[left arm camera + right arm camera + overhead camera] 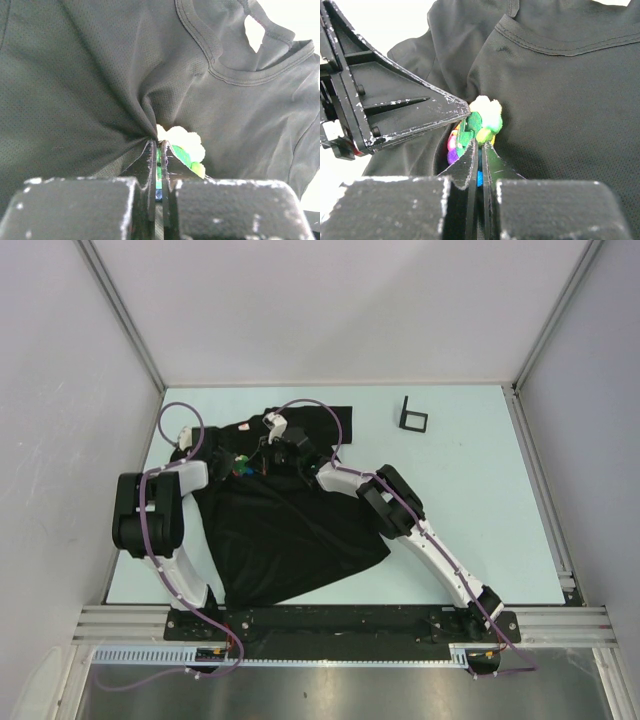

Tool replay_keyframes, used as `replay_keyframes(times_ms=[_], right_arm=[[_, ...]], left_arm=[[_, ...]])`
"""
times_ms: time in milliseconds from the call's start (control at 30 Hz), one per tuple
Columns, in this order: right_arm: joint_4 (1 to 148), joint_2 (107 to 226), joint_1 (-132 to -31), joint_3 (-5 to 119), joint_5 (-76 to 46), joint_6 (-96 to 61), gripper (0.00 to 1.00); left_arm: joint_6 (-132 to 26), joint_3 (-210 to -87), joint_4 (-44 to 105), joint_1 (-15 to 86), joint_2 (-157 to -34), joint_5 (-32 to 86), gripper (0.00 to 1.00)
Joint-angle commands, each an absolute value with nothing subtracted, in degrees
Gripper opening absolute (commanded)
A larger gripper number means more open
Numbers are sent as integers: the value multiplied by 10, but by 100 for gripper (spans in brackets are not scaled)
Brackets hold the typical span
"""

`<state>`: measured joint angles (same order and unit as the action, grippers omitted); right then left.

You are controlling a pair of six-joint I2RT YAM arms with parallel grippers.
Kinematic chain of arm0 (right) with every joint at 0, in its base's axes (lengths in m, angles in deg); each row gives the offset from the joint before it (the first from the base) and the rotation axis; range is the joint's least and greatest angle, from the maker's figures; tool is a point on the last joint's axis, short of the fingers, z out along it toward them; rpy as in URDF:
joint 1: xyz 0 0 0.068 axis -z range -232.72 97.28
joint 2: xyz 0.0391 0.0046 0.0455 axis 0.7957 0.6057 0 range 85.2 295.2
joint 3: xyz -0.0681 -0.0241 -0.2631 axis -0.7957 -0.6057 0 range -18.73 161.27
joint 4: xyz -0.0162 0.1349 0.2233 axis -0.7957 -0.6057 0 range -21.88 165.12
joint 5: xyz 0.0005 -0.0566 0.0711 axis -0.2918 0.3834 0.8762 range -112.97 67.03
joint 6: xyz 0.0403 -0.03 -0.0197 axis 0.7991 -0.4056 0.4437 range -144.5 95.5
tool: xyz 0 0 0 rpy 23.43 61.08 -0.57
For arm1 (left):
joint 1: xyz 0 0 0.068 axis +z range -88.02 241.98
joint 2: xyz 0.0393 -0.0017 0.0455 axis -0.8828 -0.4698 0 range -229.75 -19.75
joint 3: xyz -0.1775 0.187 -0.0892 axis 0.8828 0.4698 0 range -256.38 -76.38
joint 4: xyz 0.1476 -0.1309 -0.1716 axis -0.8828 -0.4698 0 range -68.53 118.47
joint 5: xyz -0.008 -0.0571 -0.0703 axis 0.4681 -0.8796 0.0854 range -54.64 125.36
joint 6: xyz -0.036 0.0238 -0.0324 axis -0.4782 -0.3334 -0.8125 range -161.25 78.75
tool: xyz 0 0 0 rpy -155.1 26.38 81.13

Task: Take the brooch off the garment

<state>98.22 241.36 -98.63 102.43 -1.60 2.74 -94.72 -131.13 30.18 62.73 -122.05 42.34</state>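
The black T-shirt garment (pixel 285 535) lies spread on the pale table, neck to the back. The multicoloured brooch (pixel 241 468) sits on its upper left chest. My left gripper (pixel 235 464) comes in from the left and my right gripper (pixel 256 464) from the right, and they meet at the brooch. In the left wrist view the left gripper (pixel 158 146) is shut with green and blue bits of the brooch (pixel 189 143) between its jaws, and the garment (pixel 75 75) puckers at the tips. In the right wrist view the right gripper (pixel 480 146) is shut on a blue part of the brooch (pixel 485 119) against the garment (pixel 560 100).
A small black square frame (pixel 413 416) stands on the table at the back right, apart from the shirt. One left-gripper finger (pixel 395 105) crosses the upper left of the right wrist view, its tip touching the brooch. White walls bound the table.
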Motion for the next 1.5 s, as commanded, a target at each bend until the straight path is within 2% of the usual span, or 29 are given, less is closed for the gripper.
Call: replay_keyframes(times_ms=[0,267,733,767,867,967,1300,1467], right_arm=[[974,2383,-1002,1014,-11,15,0],[979,2381,-1000,1012,-10,18,0],[1006,2365,-997,982,-16,24,0],[970,2369,-996,1002,-27,23,3],[932,2361,-990,1008,-41,22,25],[907,2353,-986,1009,-43,9,34],[916,2352,-986,1003,8,28,54],[916,2356,-986,1006,19,31,60]], left_arm=[[-932,-1276,341,609,-1178,433,0],[-928,-1215,389,609,-1135,427,0],[-934,-1233,361,615,-1143,419,0],[-935,-1234,364,615,-1144,420,0],[-936,-1245,352,615,-1148,430,0],[-935,-1245,351,615,-1148,434,0],[-939,-1244,352,616,-1146,429,0],[-942,-1246,350,616,-1145,421,0]])
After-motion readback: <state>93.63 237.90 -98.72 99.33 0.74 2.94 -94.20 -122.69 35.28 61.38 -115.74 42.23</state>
